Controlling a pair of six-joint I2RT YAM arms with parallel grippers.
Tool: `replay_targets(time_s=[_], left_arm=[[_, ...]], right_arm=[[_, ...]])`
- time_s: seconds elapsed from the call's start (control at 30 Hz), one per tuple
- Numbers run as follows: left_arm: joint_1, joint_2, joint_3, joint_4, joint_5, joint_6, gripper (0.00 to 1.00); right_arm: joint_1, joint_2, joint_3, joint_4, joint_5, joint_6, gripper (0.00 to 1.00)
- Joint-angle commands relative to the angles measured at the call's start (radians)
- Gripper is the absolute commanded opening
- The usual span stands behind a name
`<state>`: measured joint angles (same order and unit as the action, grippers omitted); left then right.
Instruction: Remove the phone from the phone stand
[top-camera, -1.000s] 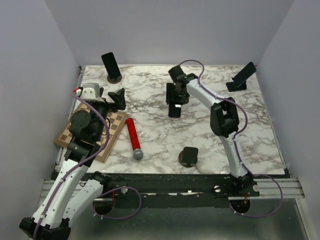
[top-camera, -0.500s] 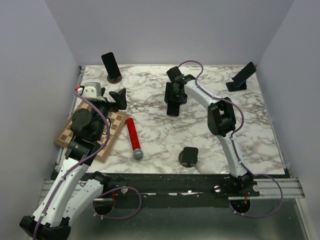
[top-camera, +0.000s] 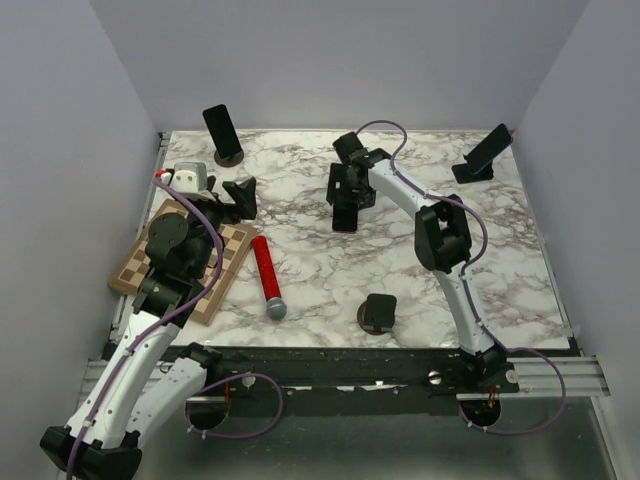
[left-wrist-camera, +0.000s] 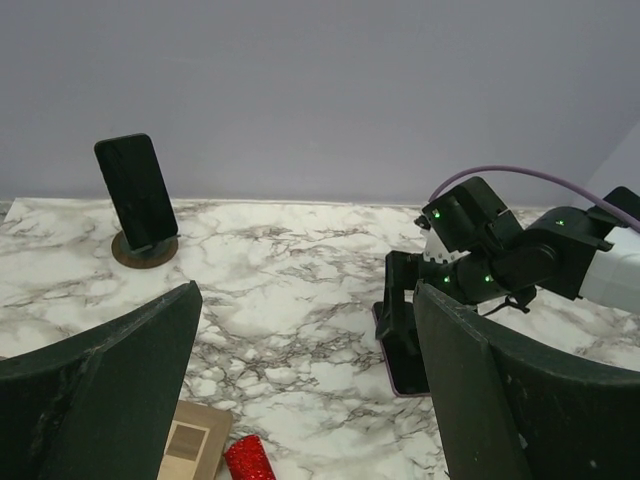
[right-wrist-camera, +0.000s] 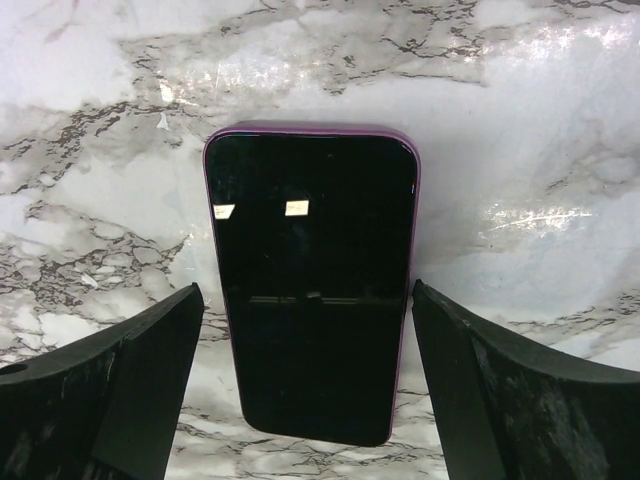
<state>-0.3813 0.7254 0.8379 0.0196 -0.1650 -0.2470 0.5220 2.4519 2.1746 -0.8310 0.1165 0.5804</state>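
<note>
A black phone in a purple case (right-wrist-camera: 312, 285) lies flat, screen up, on the marble table (top-camera: 300, 270); it also shows in the top view (top-camera: 346, 216) and the left wrist view (left-wrist-camera: 408, 368). My right gripper (right-wrist-camera: 306, 290) hovers over it, open, one finger on each side and neither touching; in the top view the right gripper (top-camera: 345, 198) is at mid table. My left gripper (top-camera: 242, 196) is open and empty over the chessboard's far corner, facing the back wall. Another black phone (top-camera: 221, 128) leans in a round brown stand (top-camera: 230, 157) at the back left.
A third phone (top-camera: 488, 148) leans in a black stand at the back right. A black stand on a round brown base (top-camera: 379, 312) sits near the front edge. A red microphone (top-camera: 268, 276) lies beside a wooden chessboard (top-camera: 190, 262) at the left.
My right gripper and the phone under it have shifted slightly left. My left wrist has moved a little right and farther back.
</note>
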Motion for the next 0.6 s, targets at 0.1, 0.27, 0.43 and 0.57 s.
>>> replay_targets(time_s=[0.1,0.27,0.43,0.57], left_arm=[[-0.005,-0.001,0.032,-0.003,0.024,-0.012,0.94],[-0.005,-0.003,0.032,-0.003,0.022,-0.012,0.94],[-0.003,-0.001,0.033,-0.004,0.029,-0.016,0.94],[-0.004,-0.005,0.035,-0.004,0.035,-0.021,0.94]], right_arm=[[0.001,0.035,0.079,-0.031,0.012,-0.019,0.93],[0.0,-0.045,0.125,-0.07,0.062,-0.039,0.95],[-0.007,-0.183,0.092,-0.063,0.144,-0.04,0.98],[-0.054,-0.289,0.017,-0.021,0.197,0.004,0.99]])
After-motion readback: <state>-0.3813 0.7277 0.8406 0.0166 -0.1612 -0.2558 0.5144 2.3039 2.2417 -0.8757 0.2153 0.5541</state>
